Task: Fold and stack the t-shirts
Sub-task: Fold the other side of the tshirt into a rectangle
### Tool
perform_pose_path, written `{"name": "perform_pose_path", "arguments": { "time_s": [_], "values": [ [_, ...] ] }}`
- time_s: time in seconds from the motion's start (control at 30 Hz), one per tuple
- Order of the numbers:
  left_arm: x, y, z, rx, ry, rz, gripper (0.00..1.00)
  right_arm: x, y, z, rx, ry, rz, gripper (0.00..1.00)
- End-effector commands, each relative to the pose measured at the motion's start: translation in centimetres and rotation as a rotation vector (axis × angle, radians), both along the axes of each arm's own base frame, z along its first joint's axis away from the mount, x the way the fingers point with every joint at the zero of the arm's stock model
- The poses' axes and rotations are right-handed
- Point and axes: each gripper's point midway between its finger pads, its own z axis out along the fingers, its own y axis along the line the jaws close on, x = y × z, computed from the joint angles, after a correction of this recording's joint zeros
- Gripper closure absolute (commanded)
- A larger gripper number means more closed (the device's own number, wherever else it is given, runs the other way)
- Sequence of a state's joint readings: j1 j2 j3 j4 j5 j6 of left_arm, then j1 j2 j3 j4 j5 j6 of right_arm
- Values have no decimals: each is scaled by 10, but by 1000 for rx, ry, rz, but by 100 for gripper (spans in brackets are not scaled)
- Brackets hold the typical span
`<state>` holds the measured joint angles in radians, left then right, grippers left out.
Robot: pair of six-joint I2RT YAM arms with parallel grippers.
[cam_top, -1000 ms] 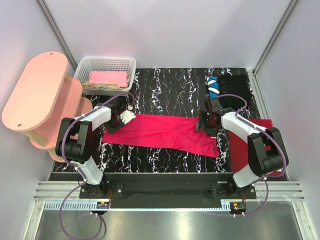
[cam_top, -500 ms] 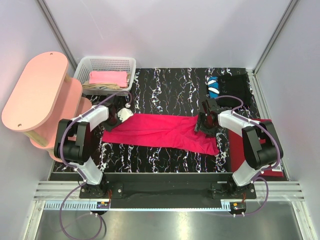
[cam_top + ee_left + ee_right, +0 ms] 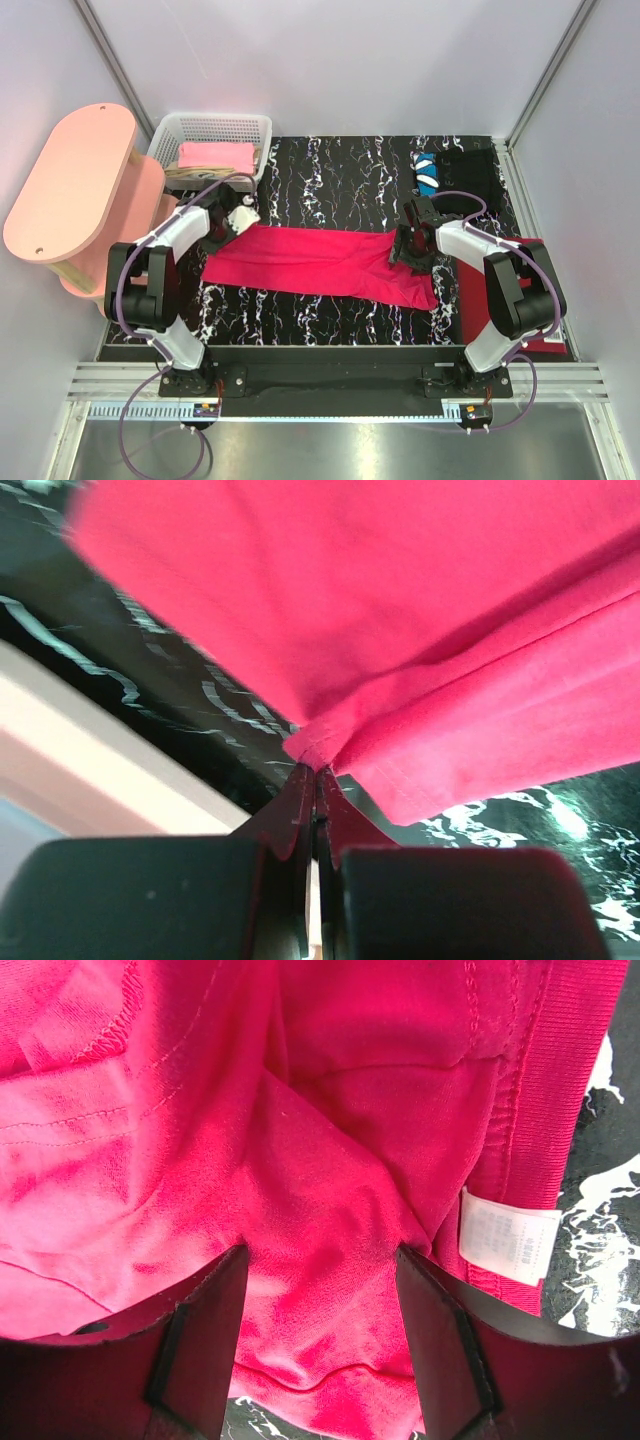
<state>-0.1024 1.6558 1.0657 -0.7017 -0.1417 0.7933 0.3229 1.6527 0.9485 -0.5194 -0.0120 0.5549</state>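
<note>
Crimson-red short-sleeved cloth t-shirt (image 3: 320, 262) lies spread as a long band across the middle of the black white-veined marble tabletop (image 3: 330, 170), betw. the two arms. L gripper (image 3: 238, 218) sits at the shirt's far-left corner. In the wrist view its jaws are closed tight, pinching a small fold of red hem, w/ cloth fanning away from the tips. R gripper (image 3: 408, 245) is at the shirt's right end by the collar, jaws wide apart, fingers (image 3: 215, 1310) pressed down onto bunched red cloth, nothing clamped. Small white neck tag (image 3: 508, 1248) is just right of its right finger. White plastic mesh basket (image 3: 212, 122) at far left holds a pink folded cloth tee (image 3: 215, 156) on top of a beige cloth tee (image 3: 195, 174). Black cloth tee (image 3: 465, 168) w/ blue-white patch (image 3: 427, 176) lies at the far-right corner, apart from the red one.
</note>
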Motion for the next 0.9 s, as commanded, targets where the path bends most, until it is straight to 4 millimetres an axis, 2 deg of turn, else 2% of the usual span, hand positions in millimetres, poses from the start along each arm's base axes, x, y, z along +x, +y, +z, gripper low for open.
{"name": "perform_pose_path", "arguments": {
  "time_s": [0.0,0.1,0.27,0.3,0.33,0.43,0.47,0.5,0.53,0.63,0.7,0.73,0.77,0.8,0.87],
  "values": [
    [47,1,34,-3,-144,23,100,0,-5,-15,-42,12,2,32],
    [63,1,38,3,-165,42,100,0,-4,-13,-39,9,3,32],
    [66,13,22,79,-118,58,98,0,-5,-11,-44,5,2,32],
    [61,15,15,90,-93,55,74,0,-6,-9,-44,2,0,32],
    [59,18,12,111,-86,57,63,0,-6,-9,-45,2,1,32],
    [50,27,3,161,-67,57,56,1,-6,-7,-45,-3,2,32],
    [45,30,-1,172,-58,56,51,1,-6,-7,-46,-2,1,32],
    [44,33,0,188,-64,62,41,1,-5,-7,-43,-1,5,32],
    [46,35,4,198,-86,65,15,2,-5,-6,-42,-4,3,32],
    [46,41,16,228,-129,80,1,3,-5,-4,-44,-11,7,32],
    [44,36,24,204,-153,96,1,3,-6,-2,-46,-13,4,32],
    [39,33,35,184,-171,99,1,5,-6,-1,-47,-20,4,32],
    [31,28,34,169,-162,89,1,5,-5,0,-48,-22,7,32],
    [25,23,41,143,-182,85,1,7,-6,1,-49,-27,2,32],
    [3,19,30,131,-146,70,1,7,-7,0,-55,-23,6,32]
  ]
}}
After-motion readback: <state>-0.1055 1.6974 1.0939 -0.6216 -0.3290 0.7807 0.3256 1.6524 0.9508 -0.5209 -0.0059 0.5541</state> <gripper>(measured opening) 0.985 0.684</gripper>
